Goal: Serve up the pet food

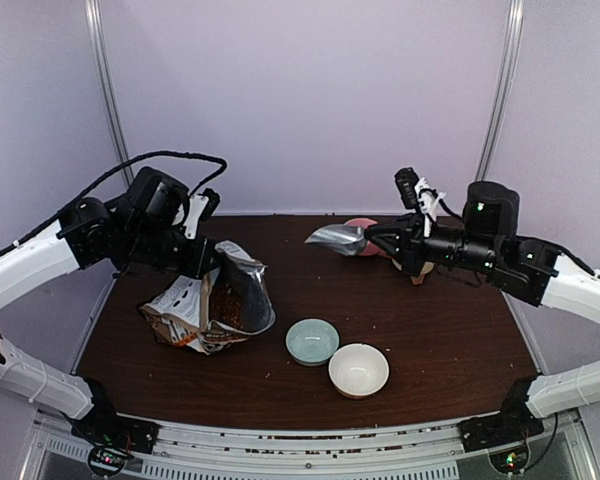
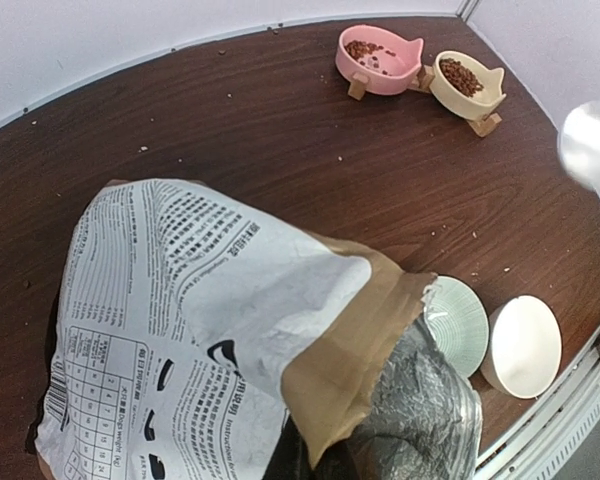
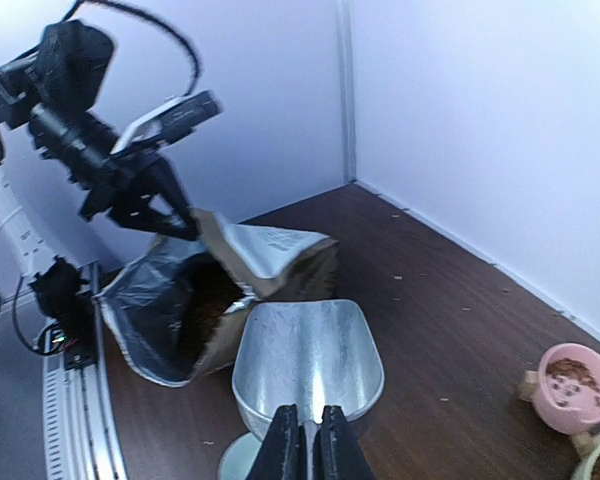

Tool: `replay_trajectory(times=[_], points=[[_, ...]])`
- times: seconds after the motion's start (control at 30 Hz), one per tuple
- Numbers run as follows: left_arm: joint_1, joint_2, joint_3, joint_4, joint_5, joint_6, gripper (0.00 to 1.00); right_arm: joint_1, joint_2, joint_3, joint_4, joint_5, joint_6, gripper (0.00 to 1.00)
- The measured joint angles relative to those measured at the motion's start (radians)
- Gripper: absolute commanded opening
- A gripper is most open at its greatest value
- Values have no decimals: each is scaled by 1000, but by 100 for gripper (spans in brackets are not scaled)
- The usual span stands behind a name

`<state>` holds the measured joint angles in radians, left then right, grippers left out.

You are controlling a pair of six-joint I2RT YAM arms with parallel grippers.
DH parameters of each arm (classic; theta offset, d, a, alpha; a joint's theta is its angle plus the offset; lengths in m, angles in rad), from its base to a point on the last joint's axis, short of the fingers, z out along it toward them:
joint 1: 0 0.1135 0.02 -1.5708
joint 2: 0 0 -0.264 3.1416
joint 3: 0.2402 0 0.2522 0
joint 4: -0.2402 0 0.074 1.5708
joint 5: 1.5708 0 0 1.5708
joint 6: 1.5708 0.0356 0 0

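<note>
While the left pincer (image 3: 180, 225) pinches the bag (image 1: 195, 310) open, the right pincer (image 3: 307, 445), clamped on the empty scoop (image 3: 305, 350), should dip shallowly into the pet food (image 3: 212, 298).

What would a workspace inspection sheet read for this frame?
Surface: dark wood table, crumbs scattered.
Job's things: pet food in open bag; scoop empty; pink feeder and yellow feeder hold some kibble.
Clutter: green bowl, cream bowl, both empty.
Pincers: left pincer shut on bag rim; right pincer shut on scoop handle.
Cables: black cable looped above left arm.
Surroundings: pale walls.
</note>
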<state>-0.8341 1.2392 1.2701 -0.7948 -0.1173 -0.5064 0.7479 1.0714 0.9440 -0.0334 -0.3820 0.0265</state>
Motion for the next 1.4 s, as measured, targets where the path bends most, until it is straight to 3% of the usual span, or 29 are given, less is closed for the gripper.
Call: replay_trajectory(times=[0.17,0.3,0.4,0.47,0.63,0.9,1.03,1.4], points=[[0,-10,-35,35,47,4,0,233,129,-9,98,6,27,0],[-3,-14,-61,62,71,5,1,327,303,57,74,25,14,0],[-5,-22,-72,70,77,9,41,361,422,160,-16,46,-23,0],[-6,-28,-72,85,79,16,54,374,480,229,-87,66,-48,0],[38,-85,-113,99,14,-16,54,386,535,298,-229,106,-87,0],[443,-231,-460,149,20,-95,54,416,612,316,-297,148,-83,0],[468,-253,-547,172,43,-107,53,419,684,333,-291,173,-68,0],[477,-254,-684,304,72,-134,36,420,798,357,-169,202,0,0]])
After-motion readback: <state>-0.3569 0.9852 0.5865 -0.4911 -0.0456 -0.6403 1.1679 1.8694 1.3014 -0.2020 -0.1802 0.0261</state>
